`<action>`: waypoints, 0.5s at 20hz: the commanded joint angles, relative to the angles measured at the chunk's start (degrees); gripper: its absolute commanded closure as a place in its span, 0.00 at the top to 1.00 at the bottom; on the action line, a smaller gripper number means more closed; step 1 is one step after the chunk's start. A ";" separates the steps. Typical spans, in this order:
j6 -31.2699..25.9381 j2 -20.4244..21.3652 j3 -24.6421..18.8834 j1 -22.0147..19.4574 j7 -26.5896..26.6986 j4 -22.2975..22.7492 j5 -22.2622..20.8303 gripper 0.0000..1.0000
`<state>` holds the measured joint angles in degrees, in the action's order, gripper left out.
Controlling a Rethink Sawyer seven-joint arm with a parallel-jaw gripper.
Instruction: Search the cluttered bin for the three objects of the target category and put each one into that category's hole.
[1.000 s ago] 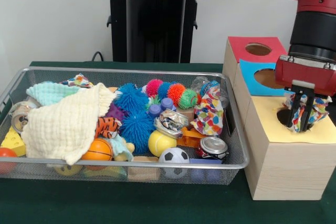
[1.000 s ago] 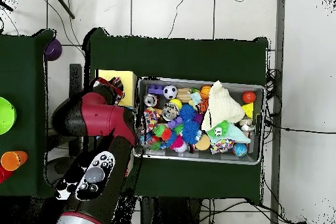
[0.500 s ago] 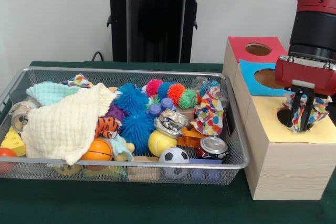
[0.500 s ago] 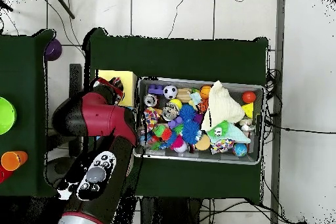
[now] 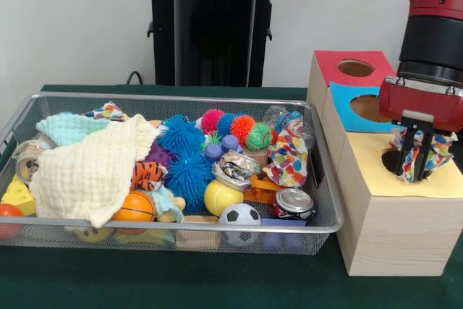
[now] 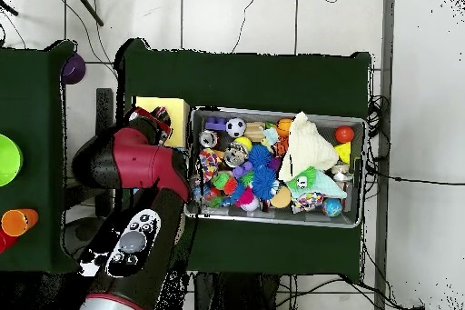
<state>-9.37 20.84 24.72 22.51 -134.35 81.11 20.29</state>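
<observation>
Patterned cloth [image 5: 422,151] clamped in pincer [image 5: 414,173], over yellow box's hole [image 5: 394,161], beside bin [image 5: 322,179]

Bin [image 5: 322,226] left of boxes [image 5: 391,229] – cloth [image 5: 90,171] at bin's left end, cans [image 5: 293,202] at right, balls [image 5: 187,157] between.

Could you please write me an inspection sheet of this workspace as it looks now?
Surface: table under a dark green cloth, bearing a wire bin and a wooden box.
Job's things: a patterned cloth hangs in the gripper over the hole in the box's yellow top; blue hole and red hole lie behind. A second patterned cloth lies in the bin.
Clutter: cream cloth, blue spiky balls, soccer ball, crushed cans.
Gripper: shut on the patterned cloth.
Cables: several on the floor beside the table.
Surroundings: black stand, white wall, tiled floor.
</observation>
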 commanded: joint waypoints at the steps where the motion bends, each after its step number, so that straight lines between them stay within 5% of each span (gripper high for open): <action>1: 1.10 -9.28 -8.84 -3.27 -7.71 4.52 -0.31 0.00; 10: 2.23 -9.04 -10.05 -4.30 -7.57 5.63 -0.71 0.00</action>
<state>-9.35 20.91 24.63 22.45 -134.35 81.20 20.30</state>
